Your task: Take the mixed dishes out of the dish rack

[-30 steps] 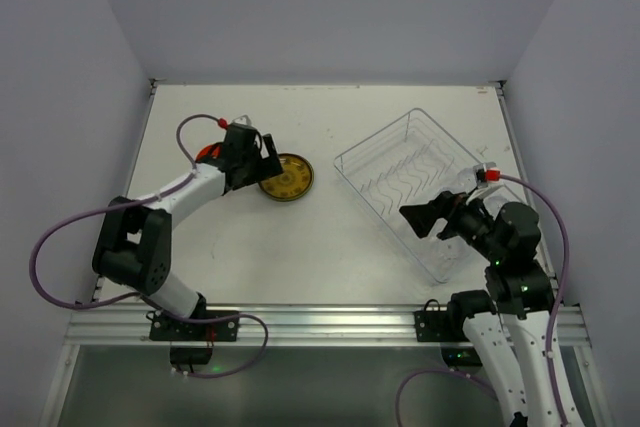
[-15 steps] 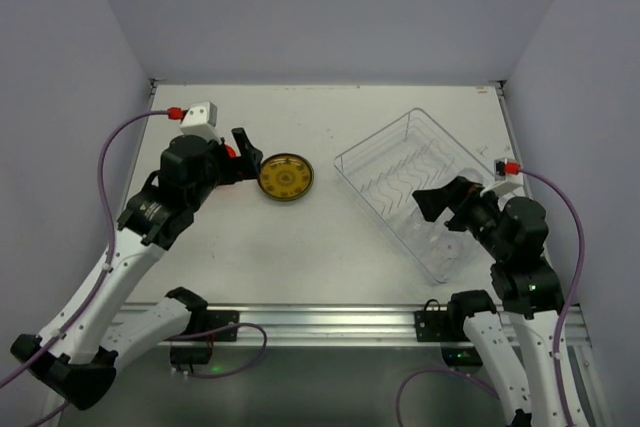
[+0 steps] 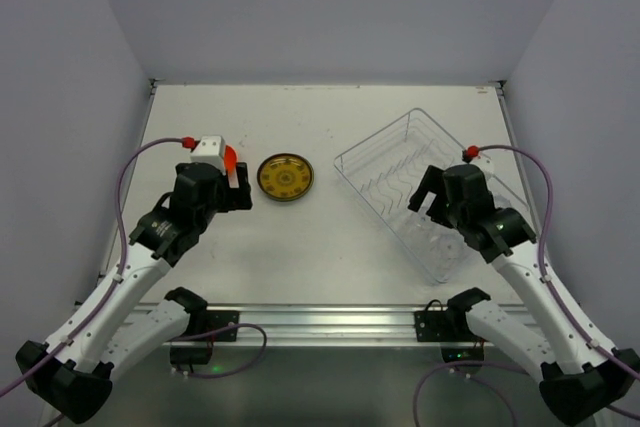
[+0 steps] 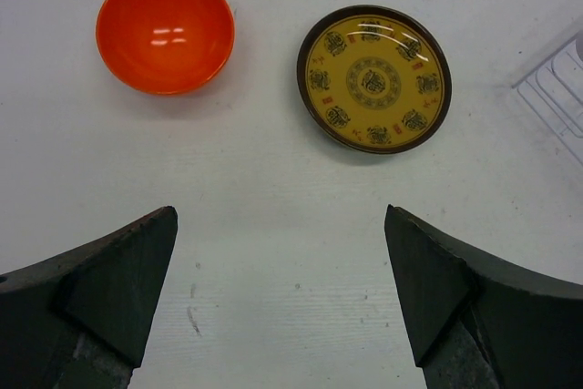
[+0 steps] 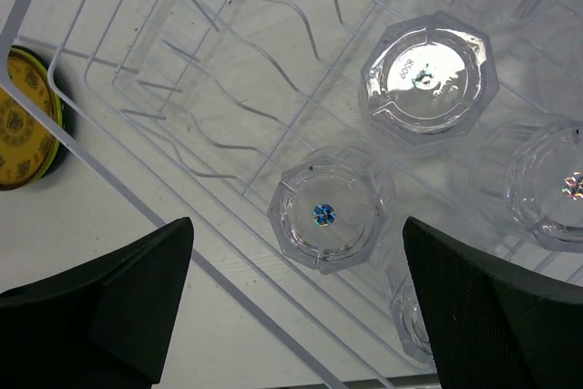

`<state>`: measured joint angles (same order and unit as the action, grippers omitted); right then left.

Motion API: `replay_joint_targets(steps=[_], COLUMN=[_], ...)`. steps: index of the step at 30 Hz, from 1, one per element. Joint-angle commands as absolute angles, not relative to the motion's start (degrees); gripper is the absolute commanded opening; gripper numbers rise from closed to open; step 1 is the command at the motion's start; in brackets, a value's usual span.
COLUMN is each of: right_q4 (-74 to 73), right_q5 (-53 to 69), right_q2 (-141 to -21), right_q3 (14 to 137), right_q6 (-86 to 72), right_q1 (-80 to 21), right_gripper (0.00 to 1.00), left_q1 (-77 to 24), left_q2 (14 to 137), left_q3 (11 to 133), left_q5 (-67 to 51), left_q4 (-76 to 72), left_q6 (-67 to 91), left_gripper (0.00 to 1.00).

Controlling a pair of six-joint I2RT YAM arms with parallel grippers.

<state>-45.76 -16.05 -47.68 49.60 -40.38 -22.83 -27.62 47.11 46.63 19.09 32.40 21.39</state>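
Count: one small round olive-yellow patterned plate (image 3: 285,177) and one small orange bowl (image 4: 165,30), both on the white table (image 3: 330,237) left of the large clear plastic dish rack (image 3: 377,134), bowl farther out. Five small clear plastic cups (image 5: 428,73) show inside the rack, beside its wire holder (image 5: 237,70). Left gripper (image 4: 279,225) hovers left of the rack, near plate and bowl, jaws wide, empty. Right gripper (image 5: 296,234) points down over the rack's cups, jaws wide, empty.

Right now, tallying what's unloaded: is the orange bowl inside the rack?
No, the bowl sits on the table left of the plate, outside the rack.
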Motion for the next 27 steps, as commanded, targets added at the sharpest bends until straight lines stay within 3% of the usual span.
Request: replay_joint_targets(steps=[1, 5, 15, 27], right_q4=[-47.11, -51.15, -53.78, -49.66], right_q5=[-26.71, -32.25, -32.07, -30.06], right_q2=[-49.04, -53.78, -59.06, -60.46], right_q3=[52.21, 54.14, 54.58, 50.80], right_q6=[-46.83, -52.11, -62.47, -63.54], right_q1=[-25.83, -28.56, -29.88, -30.85], right_gripper=[0.99, 0.99, 0.99, 0.99], left_q1=[-27.16, -27.16, -27.16, -27.25], left_q2=[46.58, 46.23, 45.70, 46.05], left_q3=[46.41, 45.79, 45.26, 45.26], left_q5=[18.56, 17.05, 16.26, 16.00], left_q4=[30.15, 29.71, 29.79, 29.71], left_q6=[19.77, 19.78, 19.78, 19.69], left_gripper=[1.00, 1.00, 1.00, 1.00])
